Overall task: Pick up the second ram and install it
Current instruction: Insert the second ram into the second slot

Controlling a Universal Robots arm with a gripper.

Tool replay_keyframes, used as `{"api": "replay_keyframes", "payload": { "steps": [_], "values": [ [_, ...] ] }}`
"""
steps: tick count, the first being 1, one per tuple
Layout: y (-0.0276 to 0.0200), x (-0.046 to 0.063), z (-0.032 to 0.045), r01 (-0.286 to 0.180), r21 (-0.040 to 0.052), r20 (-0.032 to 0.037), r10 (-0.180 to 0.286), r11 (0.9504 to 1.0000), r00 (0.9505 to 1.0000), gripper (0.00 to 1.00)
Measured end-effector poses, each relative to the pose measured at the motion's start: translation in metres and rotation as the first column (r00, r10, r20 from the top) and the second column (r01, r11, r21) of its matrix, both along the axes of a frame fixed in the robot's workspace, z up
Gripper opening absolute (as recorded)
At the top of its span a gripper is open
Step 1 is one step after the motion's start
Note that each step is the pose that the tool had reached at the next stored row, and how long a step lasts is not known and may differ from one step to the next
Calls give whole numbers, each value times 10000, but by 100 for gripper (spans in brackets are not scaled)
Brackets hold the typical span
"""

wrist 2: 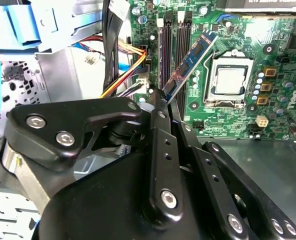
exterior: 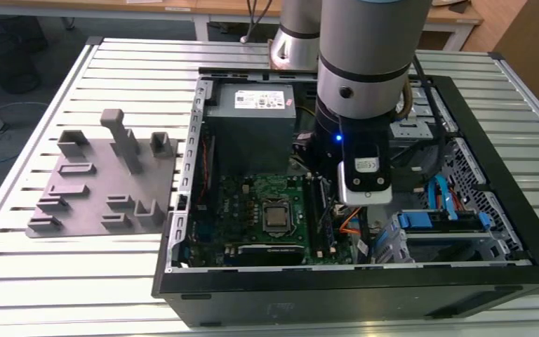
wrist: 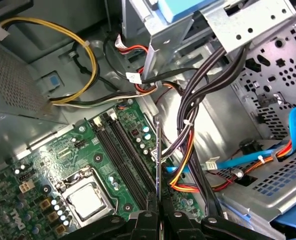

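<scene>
End effector [wrist 2: 164, 99] pinching second ram [wrist 2: 194, 62] over slots [wrist 2: 166, 55]; gripped end hidden between fingers [wrist 2: 158, 131].

Grey tubular arm [exterior: 363, 42], white wrist module [exterior: 364, 180], black screw-studded end effector [wrist 2: 164, 97].

This looks like a robotics lab or workshop. A silver slatted metal worktable [exterior: 64, 281] carries an open black desktop computer case [exterior: 344, 305] laid on its side, with a flat grey plastic fixture plate with upright holders [exterior: 92, 189] beside it. A thick grey-and-silver robot arm [exterior: 368, 42] rises at the table's far edge, and pale wooden desks [exterior: 157, 8] stand behind it.
</scene>
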State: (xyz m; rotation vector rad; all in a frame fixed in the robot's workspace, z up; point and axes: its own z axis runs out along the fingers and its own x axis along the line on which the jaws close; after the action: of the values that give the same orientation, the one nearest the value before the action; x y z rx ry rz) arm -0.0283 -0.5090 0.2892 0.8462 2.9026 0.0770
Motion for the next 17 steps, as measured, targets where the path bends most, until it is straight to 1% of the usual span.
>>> {"api": "replay_keyframes", "payload": {
  "steps": [7, 14, 17],
  "values": [
    [0, 0, 0, 428, -2, 0, -428, 9991, 9991, 14],
    [0, 0, 0, 853, -2, 0, -853, 9964, 9964, 14],
    [0, 0, 0, 884, -1, 0, -884, 9961, 9961, 14]
  ]
}}
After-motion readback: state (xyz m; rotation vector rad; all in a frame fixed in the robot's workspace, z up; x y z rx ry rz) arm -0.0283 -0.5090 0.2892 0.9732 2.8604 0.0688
